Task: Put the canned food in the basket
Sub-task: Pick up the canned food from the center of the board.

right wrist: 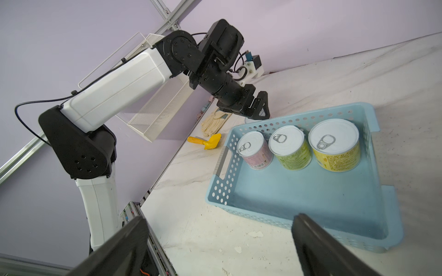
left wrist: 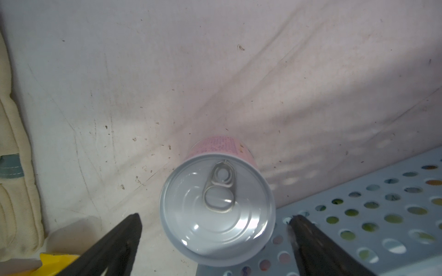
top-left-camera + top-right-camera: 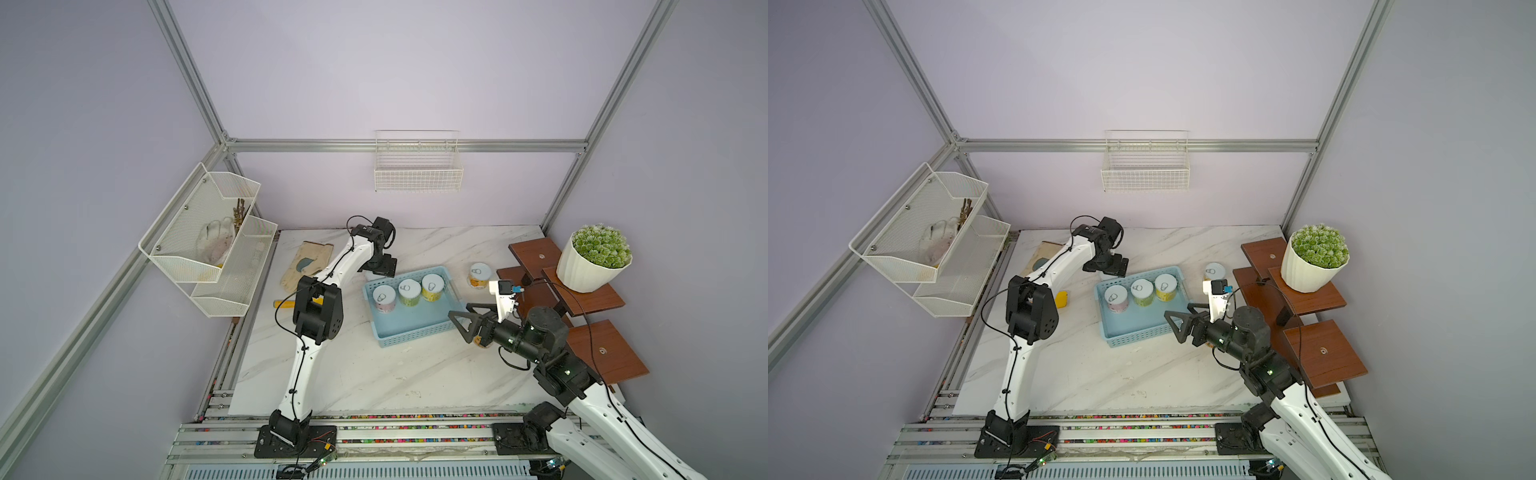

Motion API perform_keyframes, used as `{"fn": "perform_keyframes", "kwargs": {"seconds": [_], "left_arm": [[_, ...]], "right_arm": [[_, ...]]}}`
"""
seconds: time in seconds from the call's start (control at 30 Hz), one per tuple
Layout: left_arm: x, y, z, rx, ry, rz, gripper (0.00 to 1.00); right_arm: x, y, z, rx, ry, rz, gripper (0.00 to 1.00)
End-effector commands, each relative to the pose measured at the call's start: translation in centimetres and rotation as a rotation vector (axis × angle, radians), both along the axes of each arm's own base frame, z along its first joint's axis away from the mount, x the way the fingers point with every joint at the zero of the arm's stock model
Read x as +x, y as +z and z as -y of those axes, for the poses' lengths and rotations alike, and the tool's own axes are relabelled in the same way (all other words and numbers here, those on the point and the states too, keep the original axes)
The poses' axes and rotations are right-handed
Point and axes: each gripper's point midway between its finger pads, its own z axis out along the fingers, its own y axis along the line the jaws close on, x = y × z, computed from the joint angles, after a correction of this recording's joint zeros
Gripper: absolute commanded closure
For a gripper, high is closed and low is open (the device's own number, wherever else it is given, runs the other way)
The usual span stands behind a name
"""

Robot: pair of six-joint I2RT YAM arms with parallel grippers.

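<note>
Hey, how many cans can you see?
5: pink can, green can and yellow can in the basket; orange can on the table beside it; second pink can under the left claw. Another may hide beneath the right arm.

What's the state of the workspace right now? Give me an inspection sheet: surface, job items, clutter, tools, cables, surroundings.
Surface: marble-pattern tabletop, scuffed and speckled.
Job's things: pink can, green can and yellow can upright in the blue basket; orange-label can on the tabletop near the wooden steps; second pink can on the tabletop beside the basket's outer wall.
Clutter: cream glove, yellow hand shovel.
Tools: left tool open, straddling the second pink can; right tool open, empty, by the basket.
Cables: black cable loops off the left arm, clear of the cans.
Surroundings: mesh rack, wire basket, potted plant on the steps.
</note>
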Motion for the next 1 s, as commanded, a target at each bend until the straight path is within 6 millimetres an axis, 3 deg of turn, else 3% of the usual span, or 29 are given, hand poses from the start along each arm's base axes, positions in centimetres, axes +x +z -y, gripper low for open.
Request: {"fn": "perform_keyframes", "kwargs": {"seconds": [0.0, 0.7, 0.97], "left_arm": [[0.2, -0.1, 0.0, -0.011, 0.015, -0.010, 0.00], [0.0, -2.6, -0.1, -0.007, 0.018, -0.062, 0.05], [0.2, -3.3, -0.2, -0.015, 0.021, -0.075, 0.10]], "right_arm": [[0.6, 1.1, 1.4, 0.018, -0.091, 0.049, 0.00], [2.3, 2.4, 1.7, -0.094, -0.133, 0.095, 0.01], [2.3, 1.9, 1.8, -0.102, -0.137, 0.080, 0.02]]}}
